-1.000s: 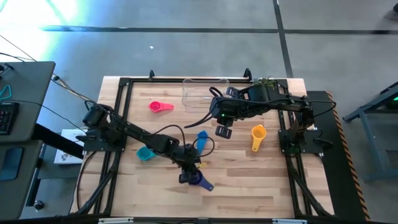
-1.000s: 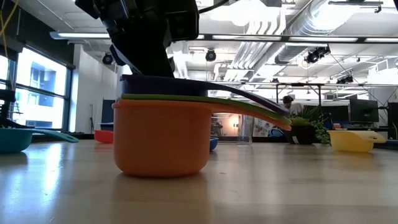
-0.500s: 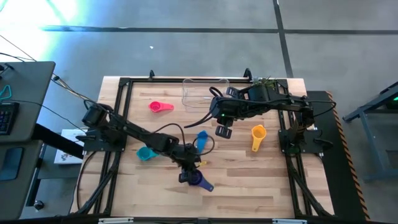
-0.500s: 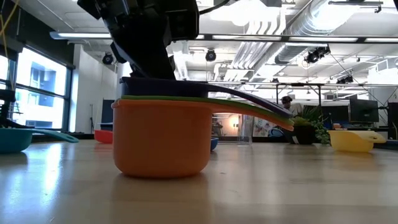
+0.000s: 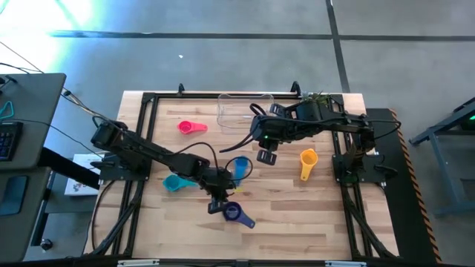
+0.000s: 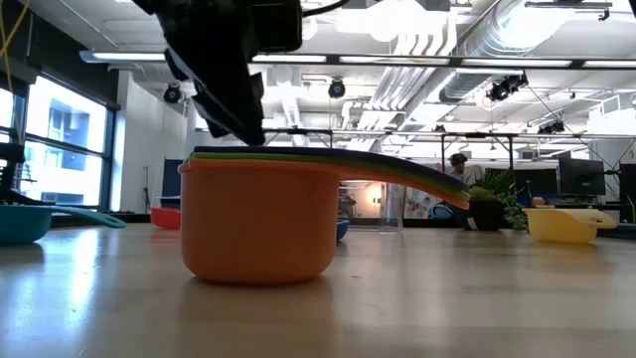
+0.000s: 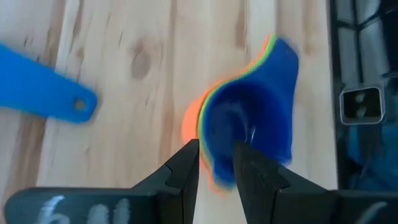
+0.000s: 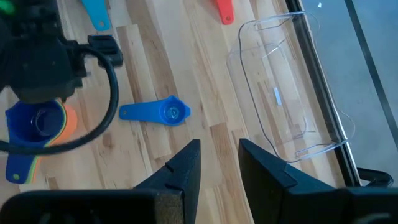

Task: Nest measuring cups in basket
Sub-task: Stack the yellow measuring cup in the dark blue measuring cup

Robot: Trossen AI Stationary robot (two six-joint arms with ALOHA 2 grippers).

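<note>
A nested stack of cups [image 5: 234, 213] stands on its base near the table's near middle: red-orange outside, green within, purple on top [image 7: 249, 118], handles fanned together [image 6: 417, 177]. My left gripper [image 7: 216, 155] is narrowly open, with its fingertips just above the stack's rim on the left side [image 6: 248, 124]. Loose cups lie on the wood: blue [image 5: 239, 167], teal [image 5: 174, 182], pink [image 5: 191, 127] and yellow [image 5: 308, 159]. The clear basket [image 5: 245, 109] sits at the far edge. My right gripper [image 5: 266, 157] hangs open over the table between the basket and the yellow cup.
A small potted plant [image 5: 318, 96] stands at the far right corner beside the basket. The black frame rails [image 5: 148, 133] run along the table's edges. Bare wood lies to the right of the stack and along the near edge.
My left gripper has risen slightly and shifted a little toward the table's left, still over the stack. The purple cup, which stood proud above the green rim, has dropped flush into the stack. The stack itself has stayed where it was.
</note>
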